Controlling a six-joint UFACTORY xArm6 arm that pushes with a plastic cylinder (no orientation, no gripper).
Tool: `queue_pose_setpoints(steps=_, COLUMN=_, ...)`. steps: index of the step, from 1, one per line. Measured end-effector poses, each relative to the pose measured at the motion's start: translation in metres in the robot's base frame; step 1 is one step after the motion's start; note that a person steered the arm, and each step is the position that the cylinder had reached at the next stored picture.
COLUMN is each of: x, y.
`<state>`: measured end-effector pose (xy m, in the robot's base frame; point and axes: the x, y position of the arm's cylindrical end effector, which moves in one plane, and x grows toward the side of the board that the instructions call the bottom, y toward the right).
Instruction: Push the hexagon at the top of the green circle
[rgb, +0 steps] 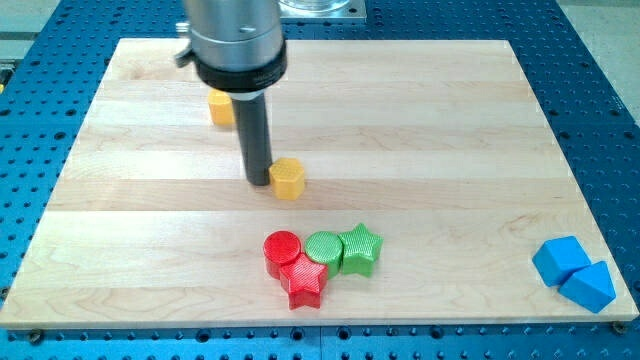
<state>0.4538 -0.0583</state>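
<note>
A yellow hexagon (288, 178) lies near the middle of the wooden board (420, 120). My tip (259, 182) rests right at its left side, touching or nearly touching it. The green circle (323, 246) lies lower down, below and a little right of the hexagon, in a tight cluster. The hexagon is well above the green circle, with a gap of bare wood between them.
A red circle (281, 247) and a red star (304, 281) sit left of and below the green circle; a green star (360, 249) touches its right. Another yellow block (221, 107) is partly hidden behind the arm. Two blue blocks (573, 272) lie at the bottom right.
</note>
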Motion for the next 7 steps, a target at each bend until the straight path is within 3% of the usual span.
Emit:
queue_pose_setpoints(steps=1, x=-0.004, y=0.022)
queue_pose_setpoints(steps=2, x=-0.063, y=0.035)
queue_pose_setpoints(steps=3, x=-0.059, y=0.035)
queue_pose_setpoints(steps=4, x=0.002, y=0.035)
queue_pose_setpoints(steps=5, x=0.034, y=0.035)
queue_pose_setpoints(steps=7, x=0.015, y=0.049)
